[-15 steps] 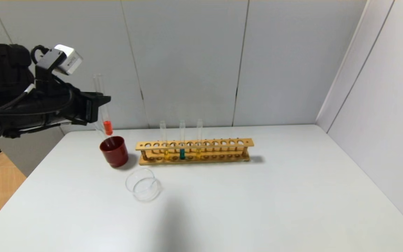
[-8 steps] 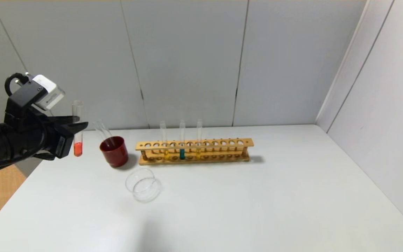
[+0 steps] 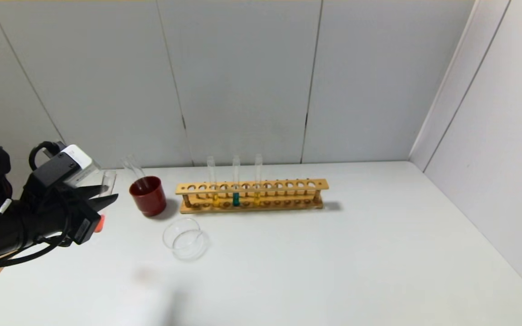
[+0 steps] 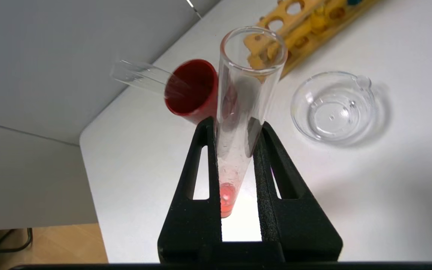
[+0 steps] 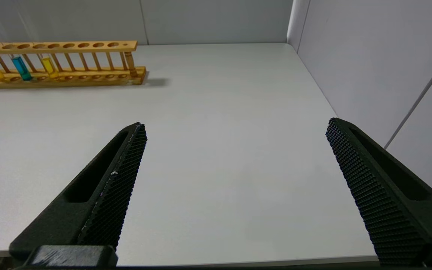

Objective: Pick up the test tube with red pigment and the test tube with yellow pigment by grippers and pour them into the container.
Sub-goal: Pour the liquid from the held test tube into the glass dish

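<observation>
We saw grey wall panels (image 3: 243,81) behind a white table (image 3: 333,253). Our left gripper (image 3: 102,199) was clamped on the red tube (image 4: 238,112), nearly upright, mouth up, liquid low between the fingers (image 4: 197,180). Right of it sat the glass dish (image 3: 185,238); beyond, the red cup (image 3: 147,195) and rack (image 3: 252,195). Our right gripper (image 5: 234,150) stood wide apart.

1. No legible text, label, brand, number or sign was found in any view.
2. White block (image 3: 76,164) on the left arm: faces blank, no marking readable.
3. Wooden rack (image 3: 252,194) and the tubes standing in it: no printing, no graduations.
4. Dark red cup (image 3: 147,195) and glass dish (image 3: 185,238): unmarked.
5. Wall panels (image 3: 243,81): plain, no signage.
</observation>
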Motion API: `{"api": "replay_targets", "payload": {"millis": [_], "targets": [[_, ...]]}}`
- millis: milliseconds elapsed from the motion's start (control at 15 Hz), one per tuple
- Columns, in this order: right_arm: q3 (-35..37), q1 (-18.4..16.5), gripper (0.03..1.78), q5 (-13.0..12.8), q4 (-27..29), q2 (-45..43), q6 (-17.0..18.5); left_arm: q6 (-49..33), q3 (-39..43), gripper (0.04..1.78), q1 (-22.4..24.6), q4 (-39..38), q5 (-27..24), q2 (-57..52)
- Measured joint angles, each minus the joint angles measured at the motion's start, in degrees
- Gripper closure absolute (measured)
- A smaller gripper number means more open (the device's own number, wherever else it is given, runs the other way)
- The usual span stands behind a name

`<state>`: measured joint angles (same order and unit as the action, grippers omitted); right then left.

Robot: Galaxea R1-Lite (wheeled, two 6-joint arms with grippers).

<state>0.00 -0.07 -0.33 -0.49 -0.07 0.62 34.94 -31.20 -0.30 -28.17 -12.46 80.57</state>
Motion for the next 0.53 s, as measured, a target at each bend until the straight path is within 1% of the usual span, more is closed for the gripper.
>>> {"api": "replay_targets", "payload": {"millis": [267,533], "targets": [[0.00,0.00,0.06,-0.02,-0.02,0.00,0.00,1.83,0.96,1.50,0.04,-3.61,0.06,3.89],[0.00,-0.02,0.06,0.00,-0.02,0.00,0.00,9.30,1.10,1.50,0.09,-11.22,0.48,10.53]]}}
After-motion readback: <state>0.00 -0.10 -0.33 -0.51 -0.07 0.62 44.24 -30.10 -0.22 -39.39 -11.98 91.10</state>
